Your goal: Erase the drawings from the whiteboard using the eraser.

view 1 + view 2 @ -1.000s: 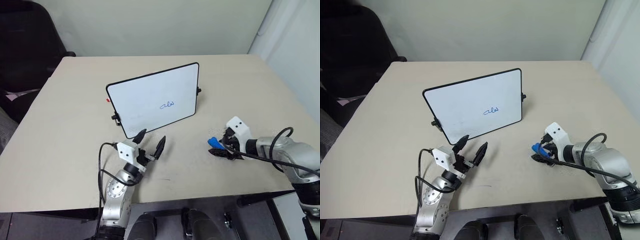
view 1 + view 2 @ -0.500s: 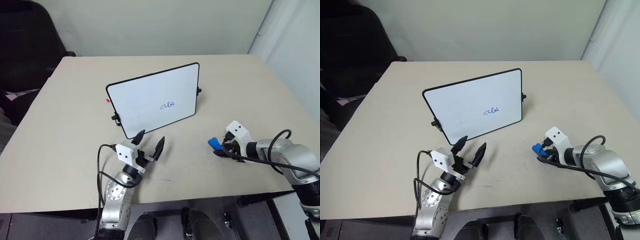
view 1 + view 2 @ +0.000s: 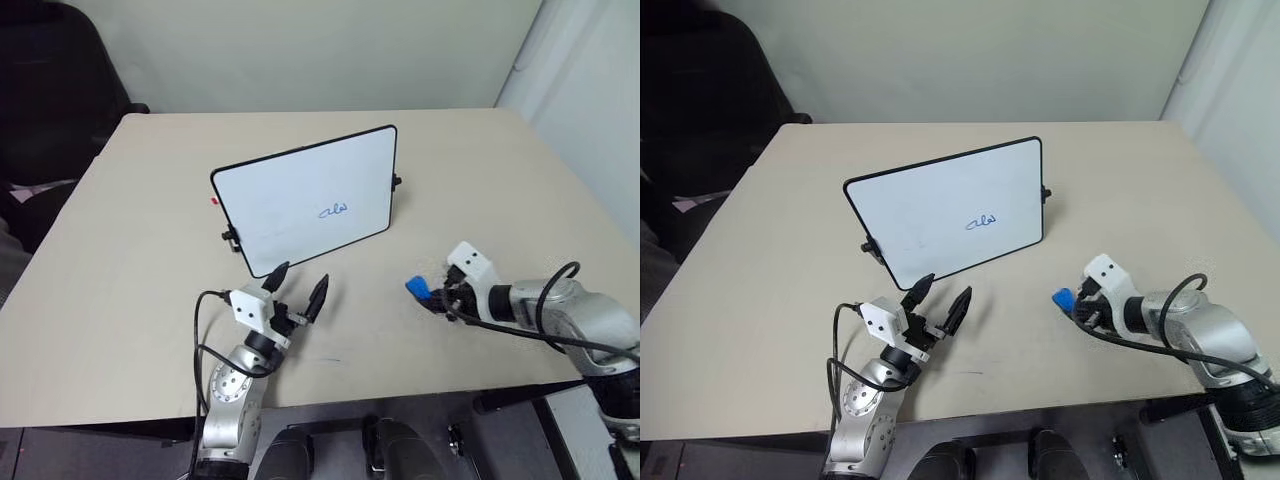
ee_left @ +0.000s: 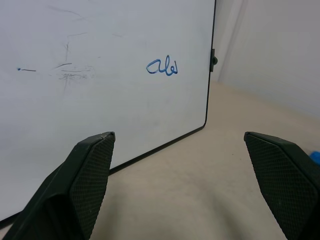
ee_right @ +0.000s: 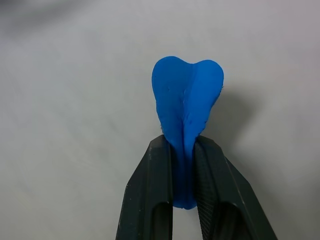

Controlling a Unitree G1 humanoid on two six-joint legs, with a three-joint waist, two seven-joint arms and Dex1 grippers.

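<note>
While right gripper [image 5: 184, 165] pinches eraser [image 5: 187, 107], left gripper [image 3: 297, 285] spread; drawings [image 4: 162, 66] illegible.

An office-like room: beige table [image 3: 120, 260], dark chair [image 3: 50, 90], plain pale walls [image 3: 320, 50].

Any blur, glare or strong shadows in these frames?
Left wrist view: the drawings are sharp, near fingers soft. Right wrist view: the eraser is crisp and casts a soft shadow on the blurred table. Head views: even light, no glare on the whiteboard.
</note>
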